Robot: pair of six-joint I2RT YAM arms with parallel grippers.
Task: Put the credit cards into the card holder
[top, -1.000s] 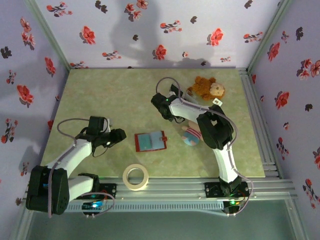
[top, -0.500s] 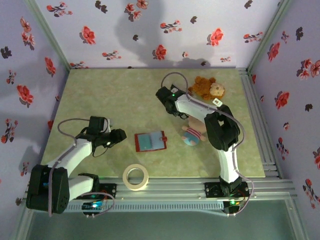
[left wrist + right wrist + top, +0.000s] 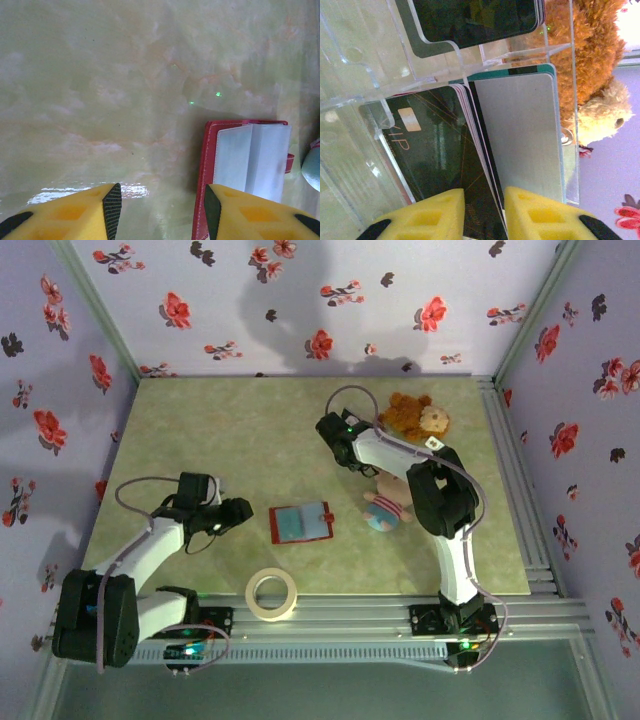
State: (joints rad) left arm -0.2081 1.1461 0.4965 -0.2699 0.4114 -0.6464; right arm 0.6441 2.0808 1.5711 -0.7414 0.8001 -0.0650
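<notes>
Hanging over the clear stand (image 3: 350, 100), just beside the teddy bear (image 3: 415, 418) toward the far edge of the table (image 3: 220, 430), the right gripper (image 3: 485, 215) is straddling the credit cards (image 3: 435, 150) stacked there. Its fingers are standing narrowly apart, and whether they are pinching cannot be told. The red wallet (image 3: 301, 523) is lying open near the near edge. The left gripper (image 3: 162, 210) is hovering half open and empty at the wallet's left edge.

Lilac floral walls (image 3: 300, 300), pale green marbled tabletop (image 3: 230, 430), seemingly aluminium rails (image 3: 340, 612)
</notes>
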